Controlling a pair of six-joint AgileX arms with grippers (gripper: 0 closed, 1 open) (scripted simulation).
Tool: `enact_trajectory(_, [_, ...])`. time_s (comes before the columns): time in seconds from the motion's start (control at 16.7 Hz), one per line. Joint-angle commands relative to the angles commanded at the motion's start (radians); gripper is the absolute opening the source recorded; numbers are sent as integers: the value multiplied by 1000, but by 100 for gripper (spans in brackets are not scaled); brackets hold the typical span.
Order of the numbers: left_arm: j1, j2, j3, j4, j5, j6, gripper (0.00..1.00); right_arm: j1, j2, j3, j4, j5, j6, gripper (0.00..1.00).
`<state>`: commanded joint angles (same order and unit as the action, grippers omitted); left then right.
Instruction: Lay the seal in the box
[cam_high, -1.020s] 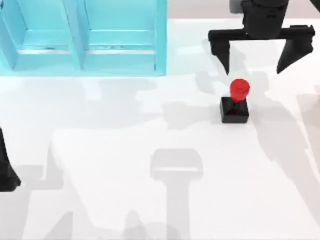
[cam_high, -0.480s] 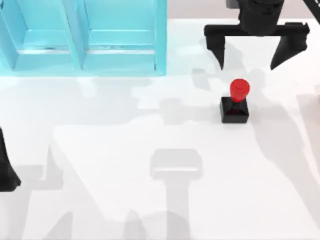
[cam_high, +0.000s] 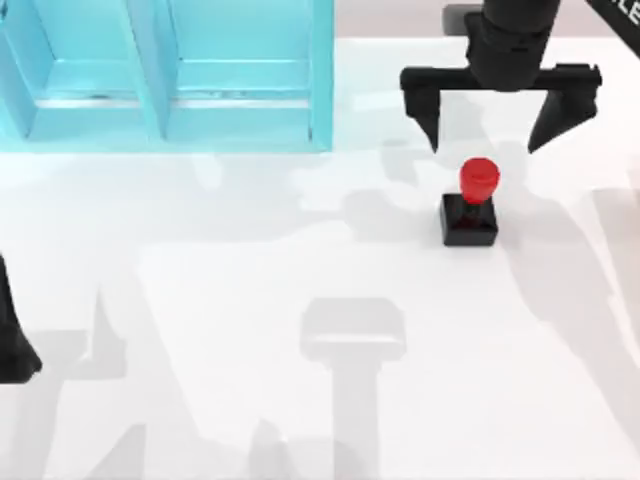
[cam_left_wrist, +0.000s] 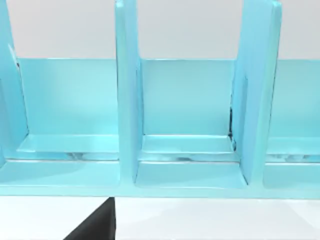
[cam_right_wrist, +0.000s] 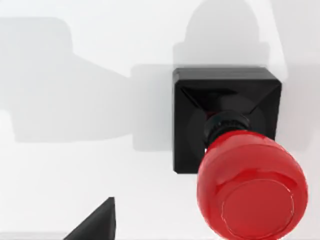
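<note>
The seal (cam_high: 472, 203) stands on the white table (cam_high: 300, 260), toward its right side and nearer the far edge than the near one. The right gripper (cam_high: 487, 125) hangs just beyond the seal, on the far-edge side. Its two black fingers are spread wide apart and hold nothing. The right wrist view looks almost straight down on the seal (cam_right_wrist: 235, 165), with one black fingertip (cam_right_wrist: 95, 220) showing near it.

The box (cam_high: 170, 75) is light blue and sits at the far left corner of the table, well apart from the seal. Tall walls split it into open bays, and the left wrist view faces these bays (cam_left_wrist: 185, 115). The left gripper (cam_high: 12, 340) is parked at the left edge, and one of its black fingertips can be seen.

The seal stands upright. Its black square block rests flat on the table and its shiny red knob points up. Its long line runs up and down, from block to knob.

The knob is round and smooth, so it could slip if the fingers squeeze it off to one side. A finger could also bump the seal on the way down and tip it over. Later, the block might catch on a box wall.
</note>
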<state>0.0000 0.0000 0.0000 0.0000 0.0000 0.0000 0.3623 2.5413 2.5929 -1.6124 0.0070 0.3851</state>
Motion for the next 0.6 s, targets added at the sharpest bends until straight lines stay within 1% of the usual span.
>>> enact_trajectory(0.36, [0,0,0,0,0,0,100,3,-83,-391,283,-1,3,100])
enact_trajectory(0.48, [0,0,0,0,0,0,100,4,-100,-460,345,-1,4,100])
enact_trajectory(0.6, [0,0,0,0,0,0,100,5,-107,-488,370,-1,4,100])
